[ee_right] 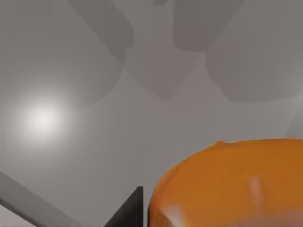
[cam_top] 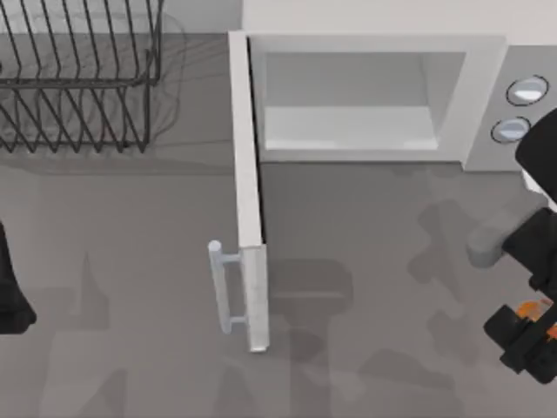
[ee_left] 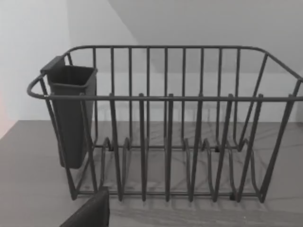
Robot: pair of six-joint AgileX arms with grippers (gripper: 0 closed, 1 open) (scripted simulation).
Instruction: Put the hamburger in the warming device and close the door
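While the door (cam_top: 247,200) is standing open, the right gripper (cam_top: 529,324) is hanging at the table's (cam_top: 365,261) right edge, clamped on the hamburger (ee_right: 232,182); up close, its orange bun is looming above grey tabletop.

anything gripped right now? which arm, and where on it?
Right gripper, at the table's right edge, looks shut on the hamburger; which part it pinches cannot be told. Left arm sits parked at the left edge.

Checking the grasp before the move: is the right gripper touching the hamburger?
Yes. Top view shows orange hamburger at the right gripper.
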